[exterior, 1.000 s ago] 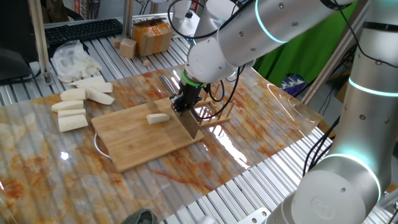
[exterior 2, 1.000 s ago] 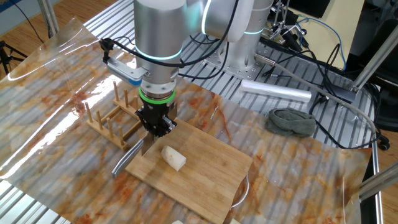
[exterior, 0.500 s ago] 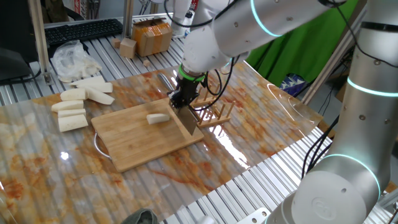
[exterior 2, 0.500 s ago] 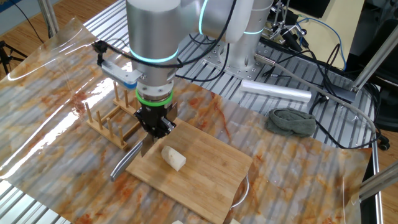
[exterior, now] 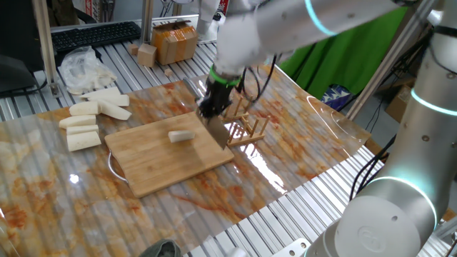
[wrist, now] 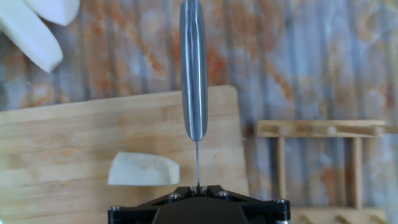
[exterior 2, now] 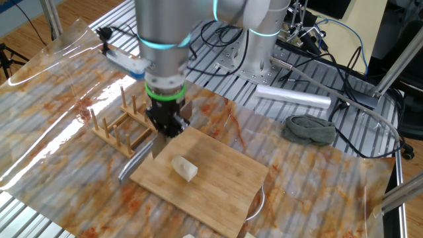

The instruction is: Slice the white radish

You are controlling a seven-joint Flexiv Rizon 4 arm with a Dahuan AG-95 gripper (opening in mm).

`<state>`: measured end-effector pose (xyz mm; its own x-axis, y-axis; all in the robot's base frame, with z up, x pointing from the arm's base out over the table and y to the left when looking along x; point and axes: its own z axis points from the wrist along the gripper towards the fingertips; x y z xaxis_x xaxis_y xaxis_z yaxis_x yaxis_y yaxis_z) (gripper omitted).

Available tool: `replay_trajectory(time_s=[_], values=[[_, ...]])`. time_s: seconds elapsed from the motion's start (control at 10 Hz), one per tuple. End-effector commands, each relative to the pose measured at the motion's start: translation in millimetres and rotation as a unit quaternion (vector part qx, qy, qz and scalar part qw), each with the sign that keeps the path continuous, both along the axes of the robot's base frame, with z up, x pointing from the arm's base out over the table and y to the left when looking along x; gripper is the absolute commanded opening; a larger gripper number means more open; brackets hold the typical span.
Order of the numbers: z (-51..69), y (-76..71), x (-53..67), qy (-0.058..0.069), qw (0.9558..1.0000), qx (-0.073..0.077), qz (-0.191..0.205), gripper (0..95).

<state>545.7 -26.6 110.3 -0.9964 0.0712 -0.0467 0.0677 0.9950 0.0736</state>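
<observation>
The white radish [exterior: 181,135] [exterior 2: 184,168] [wrist: 144,169] is a short pale stick lying on the bamboo cutting board [exterior: 157,168] [exterior 2: 221,182] [wrist: 56,137]. My gripper [exterior: 208,114] [exterior 2: 165,129] [wrist: 198,186] hovers over the board's edge nearest the wooden rack, just to one side of the radish. It is shut on a knife [exterior: 218,137] [exterior 2: 136,165] [wrist: 194,68]. In the hand view the blade shows edge-on as a thin line, and the grey metal handle points away from me. The blade does not touch the radish.
A wooden rack [exterior: 246,128] [exterior 2: 122,125] [wrist: 323,162] stands right beside the board. Larger radish sticks [exterior: 89,118] [wrist: 31,34] lie past the board, with a white plastic bag [exterior: 82,68] behind them. A grey cloth [exterior 2: 309,129] and metal cylinder [exterior 2: 294,98] lie near the arm's base.
My gripper has risen a little with the knife and shifted slightly toward the rack side. The radish has not moved.
</observation>
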Motion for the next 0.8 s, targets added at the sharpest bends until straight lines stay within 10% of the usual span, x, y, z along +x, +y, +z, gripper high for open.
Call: replay_trajectory(time_s=[0.1, 0.8], values=[[0.8, 11.7, -1.8, -0.005, 0.9997, 0.014, -0.019, 0.0], [6.5, 65.6, -7.0, -0.013, 0.998, 0.023, -0.058, 0.0]])
